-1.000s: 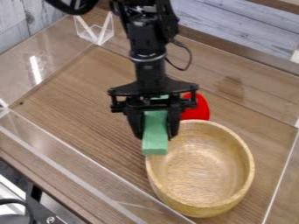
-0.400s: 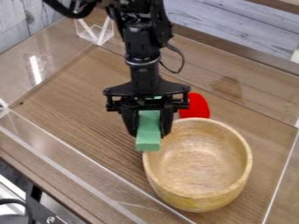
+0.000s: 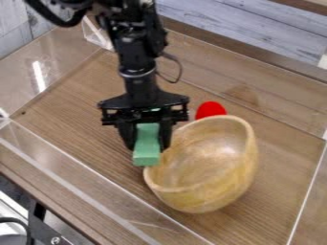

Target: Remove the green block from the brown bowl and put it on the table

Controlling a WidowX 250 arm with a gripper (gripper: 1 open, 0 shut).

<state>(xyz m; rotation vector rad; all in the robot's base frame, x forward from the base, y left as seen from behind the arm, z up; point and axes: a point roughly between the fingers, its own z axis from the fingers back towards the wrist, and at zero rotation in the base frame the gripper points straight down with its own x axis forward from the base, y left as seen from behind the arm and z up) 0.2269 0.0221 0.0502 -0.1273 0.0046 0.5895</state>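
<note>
Robotics lab or test station. Evidence: black robot arm over a wood-grain bench, clear plastic edging, cables at near left corner.

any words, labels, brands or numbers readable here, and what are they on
None can be read: the green block, the brown bowl, the red object and the table show no legible text.
</note>
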